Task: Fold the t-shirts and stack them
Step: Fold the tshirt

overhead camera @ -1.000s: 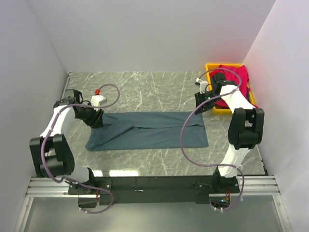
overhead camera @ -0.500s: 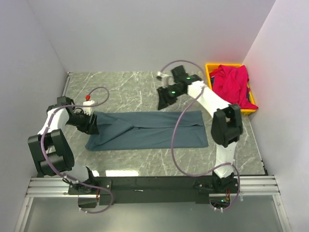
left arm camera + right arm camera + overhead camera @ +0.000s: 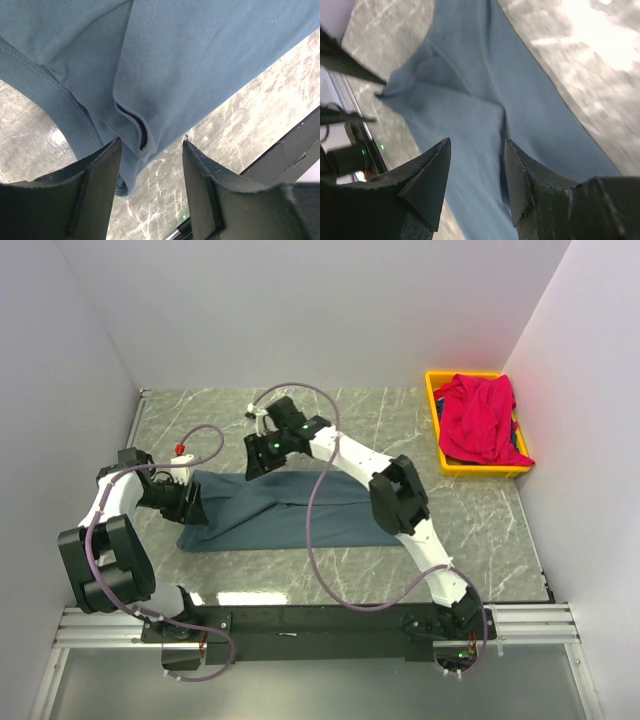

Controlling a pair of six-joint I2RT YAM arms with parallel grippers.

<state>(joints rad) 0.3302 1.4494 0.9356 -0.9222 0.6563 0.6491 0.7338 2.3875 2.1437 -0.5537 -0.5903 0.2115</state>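
Observation:
The dark slate blue-grey t-shirt (image 3: 250, 515) lies folded into a long band across the table's middle. My left gripper (image 3: 190, 502) is open over the shirt's left end; in the left wrist view (image 3: 150, 150) a folded sleeve edge (image 3: 132, 120) lies just beyond the open fingers. My right gripper (image 3: 258, 462) is open and empty above the band's upper left part; the right wrist view (image 3: 477, 147) shows blurred blue cloth (image 3: 470, 115) under it. The crimson red t-shirt (image 3: 480, 420) is bunched in the yellow bin.
The yellow plastic bin (image 3: 460, 469) stands at the back right against the wall. White walls close in the marble table (image 3: 350, 410) on three sides. The right arm reaches diagonally over the shirt's right part. A black rail (image 3: 300, 625) runs along the near edge.
My right arm has swung from the yellow bin leftward across the table to above the shirt's left part. My left gripper has shifted slightly toward the near left at the shirt's end.

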